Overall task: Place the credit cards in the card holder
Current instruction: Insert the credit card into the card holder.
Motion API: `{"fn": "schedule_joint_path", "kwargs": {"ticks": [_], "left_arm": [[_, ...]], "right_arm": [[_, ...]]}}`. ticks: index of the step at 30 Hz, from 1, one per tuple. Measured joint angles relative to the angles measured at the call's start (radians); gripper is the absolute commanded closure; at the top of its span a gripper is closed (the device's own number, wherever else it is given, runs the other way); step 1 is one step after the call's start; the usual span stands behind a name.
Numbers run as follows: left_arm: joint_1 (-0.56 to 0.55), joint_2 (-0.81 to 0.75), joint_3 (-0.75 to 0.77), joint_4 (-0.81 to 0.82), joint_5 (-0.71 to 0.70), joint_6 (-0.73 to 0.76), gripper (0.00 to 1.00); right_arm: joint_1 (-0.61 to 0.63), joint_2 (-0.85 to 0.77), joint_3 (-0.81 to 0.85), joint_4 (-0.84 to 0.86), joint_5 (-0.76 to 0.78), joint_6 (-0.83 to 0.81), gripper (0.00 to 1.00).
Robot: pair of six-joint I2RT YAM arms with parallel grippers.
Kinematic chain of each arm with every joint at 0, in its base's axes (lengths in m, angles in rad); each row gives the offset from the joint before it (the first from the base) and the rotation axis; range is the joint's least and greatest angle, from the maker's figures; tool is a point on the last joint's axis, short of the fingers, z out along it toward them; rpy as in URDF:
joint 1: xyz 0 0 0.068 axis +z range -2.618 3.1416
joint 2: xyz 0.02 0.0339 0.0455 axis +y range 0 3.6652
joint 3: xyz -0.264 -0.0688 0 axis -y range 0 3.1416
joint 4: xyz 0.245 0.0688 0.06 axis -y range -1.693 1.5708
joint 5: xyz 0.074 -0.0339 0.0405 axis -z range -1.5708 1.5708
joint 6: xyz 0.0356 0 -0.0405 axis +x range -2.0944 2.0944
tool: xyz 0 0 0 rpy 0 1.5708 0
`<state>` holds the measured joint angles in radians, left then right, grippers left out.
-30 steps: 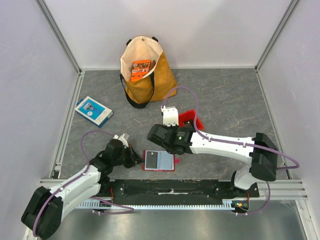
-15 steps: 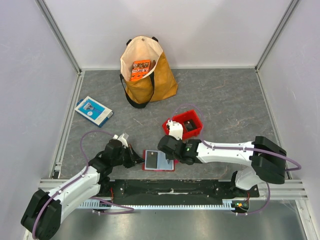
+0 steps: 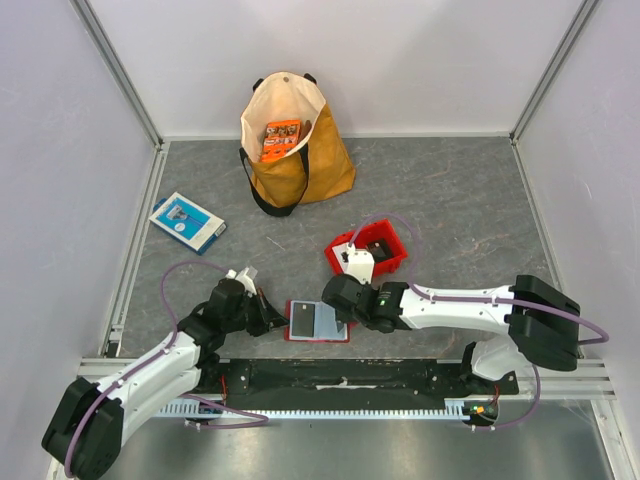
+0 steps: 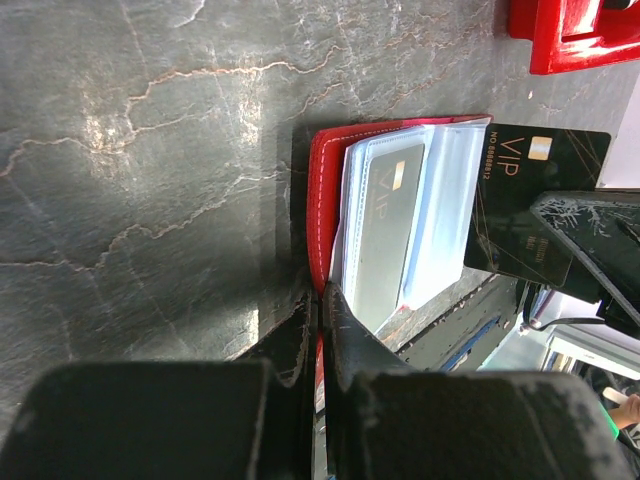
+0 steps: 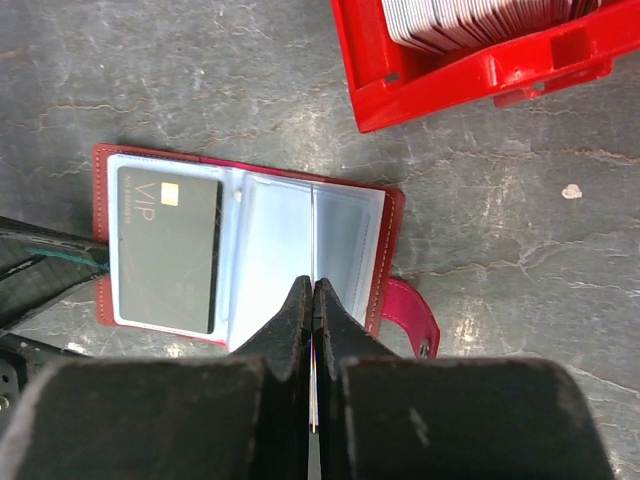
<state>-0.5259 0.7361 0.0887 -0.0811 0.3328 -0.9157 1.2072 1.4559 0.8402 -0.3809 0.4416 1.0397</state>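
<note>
Change: the right gripper (image 5: 313, 287) swings off the red bin (image 5: 450, 85) and is now low over the open wallet (image 5: 280, 240).
Right grip: pinched tight on a dark card (image 4: 535, 215).
Left gripper (image 4: 320, 300): clamped on the wallet's red edge, pinning it.
Meaning: looks ready to slot it in; a second card (image 5: 168, 245) is already pocketed.

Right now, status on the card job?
Left gripper shut on card holder edge. Right gripper shut on dark card at open sleeves. Another card pocketed. Nothing blocking.
</note>
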Motion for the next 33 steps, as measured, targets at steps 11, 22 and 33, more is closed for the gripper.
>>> {"fn": "schedule_joint_path", "kwargs": {"ticks": [11,22,33], "left_arm": [[0.0,-0.002,0.0,0.0,0.0,0.0,0.98],[0.0,-0.002,0.0,0.0,0.0,0.0,0.98],[0.0,-0.003,0.0,0.0,0.0,0.0,0.98]], "right_arm": [[0.0,-0.006,0.0,-0.043,0.007,0.015,1.0],[0.0,-0.005,-0.013,-0.059,0.008,0.034,1.0],[0.006,0.066,0.001,0.06,0.007,0.04,1.0]]}}
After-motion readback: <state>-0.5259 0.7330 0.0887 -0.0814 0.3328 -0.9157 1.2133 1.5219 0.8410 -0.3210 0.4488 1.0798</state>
